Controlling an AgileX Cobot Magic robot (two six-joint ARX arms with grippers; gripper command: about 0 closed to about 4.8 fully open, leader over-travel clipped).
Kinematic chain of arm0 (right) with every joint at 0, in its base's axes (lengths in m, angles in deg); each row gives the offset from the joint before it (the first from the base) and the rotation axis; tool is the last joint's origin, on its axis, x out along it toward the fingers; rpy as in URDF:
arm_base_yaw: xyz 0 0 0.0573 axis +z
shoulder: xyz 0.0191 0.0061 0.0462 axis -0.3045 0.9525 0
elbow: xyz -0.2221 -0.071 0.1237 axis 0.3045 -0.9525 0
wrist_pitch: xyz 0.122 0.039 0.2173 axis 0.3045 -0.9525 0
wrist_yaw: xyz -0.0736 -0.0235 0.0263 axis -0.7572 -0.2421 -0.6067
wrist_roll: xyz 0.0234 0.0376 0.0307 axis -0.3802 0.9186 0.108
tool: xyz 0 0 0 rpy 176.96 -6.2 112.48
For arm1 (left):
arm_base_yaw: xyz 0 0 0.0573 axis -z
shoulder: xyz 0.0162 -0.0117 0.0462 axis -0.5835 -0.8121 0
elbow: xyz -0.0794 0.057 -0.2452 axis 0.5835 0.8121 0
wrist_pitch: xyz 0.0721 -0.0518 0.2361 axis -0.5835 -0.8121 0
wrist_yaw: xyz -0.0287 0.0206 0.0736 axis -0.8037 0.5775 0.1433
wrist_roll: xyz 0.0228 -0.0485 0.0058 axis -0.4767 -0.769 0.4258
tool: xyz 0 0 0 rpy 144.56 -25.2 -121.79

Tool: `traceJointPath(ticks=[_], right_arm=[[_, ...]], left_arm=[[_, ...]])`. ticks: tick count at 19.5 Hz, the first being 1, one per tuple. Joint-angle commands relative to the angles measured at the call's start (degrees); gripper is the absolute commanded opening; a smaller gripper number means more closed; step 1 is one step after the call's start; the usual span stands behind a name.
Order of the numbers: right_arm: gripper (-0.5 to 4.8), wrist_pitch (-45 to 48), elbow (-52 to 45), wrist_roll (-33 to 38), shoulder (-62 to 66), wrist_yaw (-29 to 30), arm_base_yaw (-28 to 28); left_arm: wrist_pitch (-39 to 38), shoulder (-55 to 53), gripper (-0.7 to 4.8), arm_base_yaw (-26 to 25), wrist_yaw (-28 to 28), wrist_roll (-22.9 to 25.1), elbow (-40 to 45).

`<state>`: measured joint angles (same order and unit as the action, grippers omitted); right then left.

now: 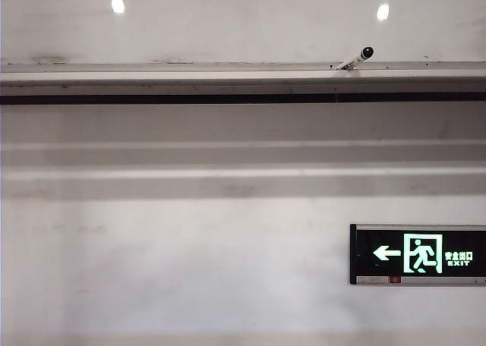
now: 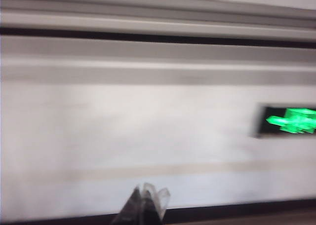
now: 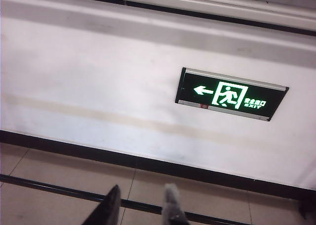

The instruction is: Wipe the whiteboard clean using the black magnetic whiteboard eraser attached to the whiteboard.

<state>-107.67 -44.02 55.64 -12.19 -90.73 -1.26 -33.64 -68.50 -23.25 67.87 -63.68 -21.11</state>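
Note:
The whiteboard (image 1: 243, 27) fills the top of the exterior view, a glossy pale panel mirroring two round lights, with a long silver ledge (image 1: 228, 73) along its lower edge. The black eraser is out of view in every frame. Neither gripper shows in the exterior view. In the blurred left wrist view my left gripper (image 2: 146, 195) has its fingertips together in one point and holds nothing, facing the wall below the ledge. My right gripper (image 3: 142, 201) is open, with bare floor between its two fingers, and points at the foot of the wall.
A marker with a black cap (image 1: 357, 58) lies on the ledge at the right. A lit green exit sign (image 1: 418, 255) (image 2: 289, 121) (image 3: 231, 94) hangs on the matte wall below. A dark skirting strip (image 3: 148, 163) meets a tiled floor (image 3: 59, 170).

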Motion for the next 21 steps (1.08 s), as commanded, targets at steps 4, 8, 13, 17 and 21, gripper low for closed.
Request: traceJointPath(ticks=[4,8,13,17,21], right_arm=[[1.17,0.9,0.3,0.2,-0.1,0.1,0.0],[1.17,0.9,0.3,0.2,0.0,0.1,0.0],[1.17,0.9,0.3,0.2,0.0,0.1,0.0],[1.17,0.9,0.3,0.2,0.0,0.1,0.0],[1.17,0.9,0.3,0.2,0.0,0.1,0.0]], left_arm=[[12.6,0.1,-0.06,-6.3,-3.0,-0.3,8.2],[11.2,0.1,-0.06,-6.3,-3.7,4.7,8.1],[8.1,0.1,-0.05,-6.3,-0.4,4.5,8.0],[8.4,0.1,-0.05,-6.3,0.5,4.5,8.1],[8.4,0.1,-0.05,-6.3,0.5,4.5,8.1]])
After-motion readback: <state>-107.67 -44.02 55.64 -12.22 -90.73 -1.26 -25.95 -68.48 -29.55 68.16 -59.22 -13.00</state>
